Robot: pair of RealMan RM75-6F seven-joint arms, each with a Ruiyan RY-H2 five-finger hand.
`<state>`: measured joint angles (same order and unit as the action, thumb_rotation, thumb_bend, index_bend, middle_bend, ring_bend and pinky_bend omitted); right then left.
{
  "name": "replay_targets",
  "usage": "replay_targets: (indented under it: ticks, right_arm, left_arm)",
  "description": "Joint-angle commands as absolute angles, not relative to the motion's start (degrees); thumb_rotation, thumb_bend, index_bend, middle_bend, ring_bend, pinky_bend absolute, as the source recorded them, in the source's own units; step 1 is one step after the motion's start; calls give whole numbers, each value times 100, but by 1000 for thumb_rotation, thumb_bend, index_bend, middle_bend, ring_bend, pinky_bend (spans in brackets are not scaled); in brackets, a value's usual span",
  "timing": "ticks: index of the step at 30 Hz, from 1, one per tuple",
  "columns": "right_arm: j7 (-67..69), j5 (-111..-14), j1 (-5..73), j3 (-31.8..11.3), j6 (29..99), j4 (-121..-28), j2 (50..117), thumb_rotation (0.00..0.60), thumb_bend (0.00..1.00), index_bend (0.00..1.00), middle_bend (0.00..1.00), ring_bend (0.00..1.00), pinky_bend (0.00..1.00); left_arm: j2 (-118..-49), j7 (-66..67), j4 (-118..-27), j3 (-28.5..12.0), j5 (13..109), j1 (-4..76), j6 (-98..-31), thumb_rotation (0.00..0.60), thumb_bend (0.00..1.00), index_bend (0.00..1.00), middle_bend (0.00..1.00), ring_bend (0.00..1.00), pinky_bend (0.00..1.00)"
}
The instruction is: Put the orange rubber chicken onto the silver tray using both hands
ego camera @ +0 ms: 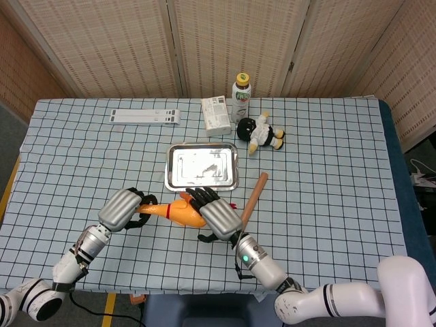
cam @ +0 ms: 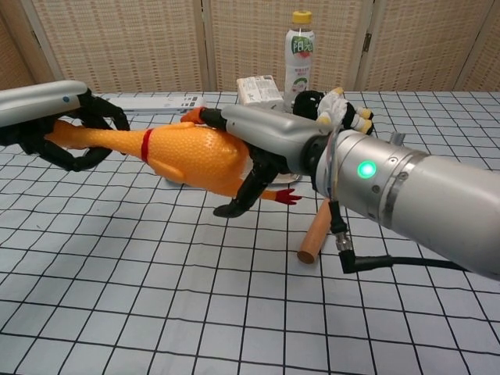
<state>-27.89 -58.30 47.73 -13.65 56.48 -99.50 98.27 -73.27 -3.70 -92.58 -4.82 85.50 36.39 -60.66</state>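
Rubber chicken (cam: 191, 155) is lifted off the checkered counter (ego camera: 327, 177), just in front of the tray (ego camera: 201, 166). L robot hand (cam: 66, 129) has fingers wrapped round its neck; R robot hand (cam: 262, 148) grips the body w/ fingers curled under. Wooden stick (ego camera: 253, 193) lies beside the tray's right edge.

Bare silver tray (ego camera: 201, 167) just ahead; wooden stick (ego camera: 252, 195) alongside its right.
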Motion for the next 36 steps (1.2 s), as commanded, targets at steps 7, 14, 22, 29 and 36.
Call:
replay_targets:
  ticks: [7,14,22,29,36]
  right_arm:
    - [-2710,-5753,4823,-1421,5834,-9693,10050,600,147,0,0,0,46]
    - [-2828,-5657,4867,-1462,6046,-9546,10271,600,252,764,574,675,964]
    - [-2753,-5798,4903,-1311,5827,-9530,10139,600,403,1000,762,866,1000]
    - [-2816,-5728,4916,-1291,5856,-9621,10107,600,410,1000,762,886,1000]
    - [-2670,-5881,4891,-1153,5637,-9728,9764,600,270,102,49,102,389]
  left_arm:
    - [-7292,-221,-9399,-466,8578,3669,-6043,600,810,771,708,532,441]
    - [-7322,-149,-9430,-462,8562,3689,-6019,600,809,771,708,533,441]
    - [-7336,-196,-9353,-479,8477,3715,-5952,600,809,771,708,532,441]
    - [-7336,-163,-9321,-476,8472,3739,-5922,600,810,771,708,532,442]
    - [-7340,-164,-9345,-508,8458,3728,-5985,600,811,771,708,532,444]
